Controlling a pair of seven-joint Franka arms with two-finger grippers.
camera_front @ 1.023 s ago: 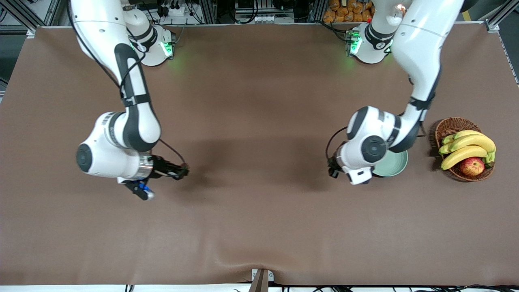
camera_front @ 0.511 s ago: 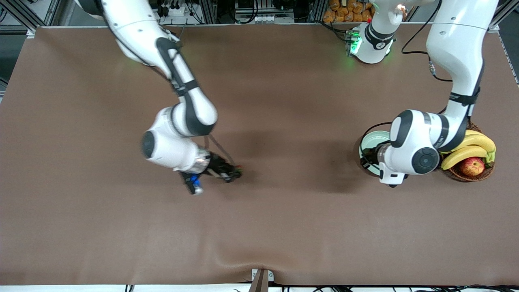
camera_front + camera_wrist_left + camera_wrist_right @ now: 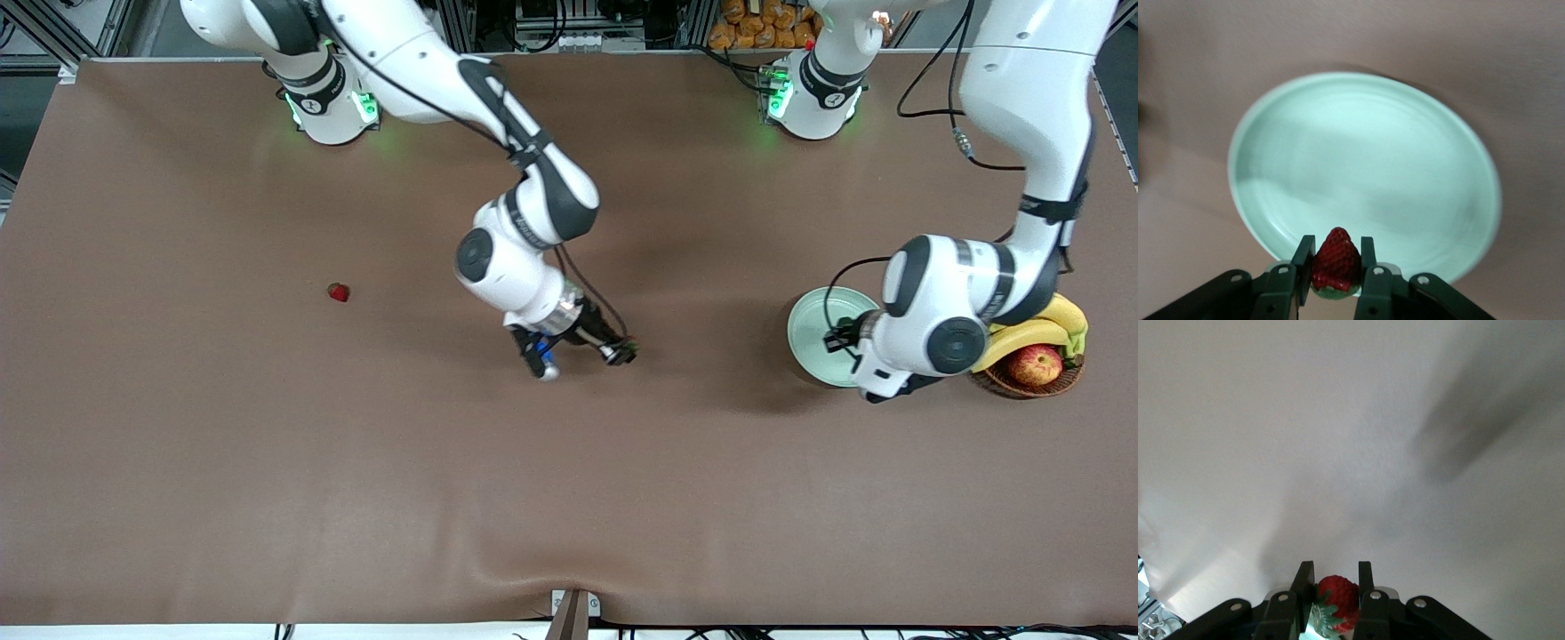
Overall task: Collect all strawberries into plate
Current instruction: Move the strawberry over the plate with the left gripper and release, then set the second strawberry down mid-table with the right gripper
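The pale mint-green plate (image 3: 822, 331) sits beside the basket, toward the left arm's end of the table; it shows empty in the left wrist view (image 3: 1365, 173). My left gripper (image 3: 1336, 248) is shut on a strawberry (image 3: 1336, 265) and hangs over the plate's rim; in the front view it (image 3: 841, 341) is mostly hidden under the wrist. My right gripper (image 3: 625, 354) is over the table's middle, shut on a second strawberry (image 3: 1340, 599). A third strawberry (image 3: 338, 292) lies on the cloth toward the right arm's end.
A brown wicker basket (image 3: 982, 277) with bananas (image 3: 1022, 336) and a red-yellow apple (image 3: 1036, 364) stands beside the plate, partly under the left arm's wrist. The brown cloth (image 3: 569, 498) has a fold at the edge nearest the front camera.
My right arm has swung from its own end to the table's middle with its strawberry, uncovering the strawberry on the cloth. My left arm has shifted toward the basket, uncovering the plate.
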